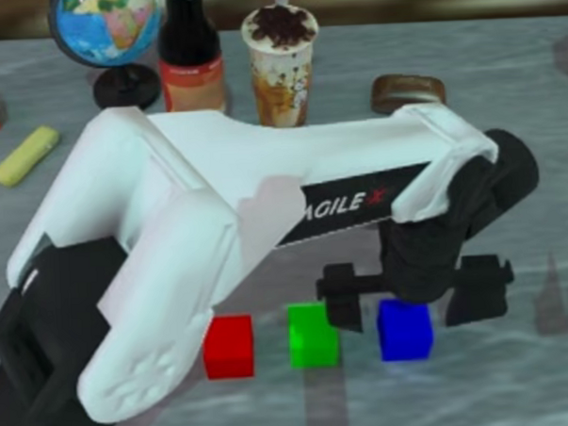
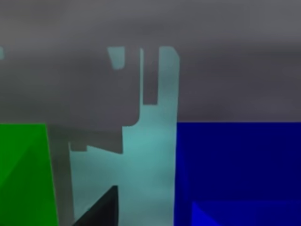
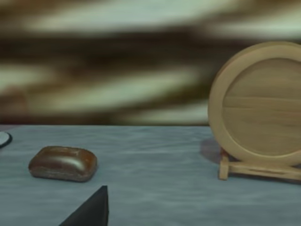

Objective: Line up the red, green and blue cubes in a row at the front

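Left arm reached across table toward 4 o'clock; left gripper point(image 1: 415, 292) hovered over blue cube point(image 1: 405, 330), fingers spread, apparently released. Green cube point(image 1: 313, 335), red cube point(image 1: 229, 347) at its 9 o'clock.

Red cube point(image 1: 228, 347); green cube point(image 1: 312, 334); blue cube point(image 1: 405, 329).

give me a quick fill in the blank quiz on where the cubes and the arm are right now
1. In the row at the front, the cube in the middle is the ____ one.
2. The red cube lies at the top view's ____ end of the row.
3. The left gripper hangs with its jaws spread over the ____ cube.
4. Behind the row, the cup with dark topping stands just right of the ____.

Missing words: green; left; blue; bottle
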Controlling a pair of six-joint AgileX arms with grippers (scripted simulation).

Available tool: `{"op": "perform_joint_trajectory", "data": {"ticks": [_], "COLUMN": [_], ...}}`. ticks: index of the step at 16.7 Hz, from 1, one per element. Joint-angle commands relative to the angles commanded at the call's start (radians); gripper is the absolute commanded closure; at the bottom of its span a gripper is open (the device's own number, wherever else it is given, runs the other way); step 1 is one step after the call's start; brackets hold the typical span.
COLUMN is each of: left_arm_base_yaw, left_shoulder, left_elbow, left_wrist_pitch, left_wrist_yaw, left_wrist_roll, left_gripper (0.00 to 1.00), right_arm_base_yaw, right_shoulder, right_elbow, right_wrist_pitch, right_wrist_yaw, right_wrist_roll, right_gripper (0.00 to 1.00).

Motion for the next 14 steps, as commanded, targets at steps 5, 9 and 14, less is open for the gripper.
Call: {"op": "perform_joint_trajectory", "data": {"ticks": [5, 9, 14], "left_arm_base_yaw": [0.001, 0.005, 0.017], "left_shoulder": [-0.001, -0.020, -0.049], "left_elbow": [0.004, 0.094, 0.195], "left_wrist_pitch": [-0.004, -0.116, -0.243], "left_wrist_yaw": [0.000, 0.000, -0.001], "left_wrist_roll": [0.000, -0.001, -0.004], "left_gripper": [0.00, 0.00, 0.00], "right_arm_base_yaw": [0.000, 0.000, 0.000], "right_shoulder": [0.000, 0.000, 0.000], "right_elbow": [0.000, 0.000, 0.000], "right_wrist_pitch": [0.000, 0.000, 0.000], "right_wrist_yaw": [0.000, 0.000, 0.000], "right_wrist_roll": [0.000, 0.000, 0.000], "right_gripper": [0.00, 0.00, 0.00]}}
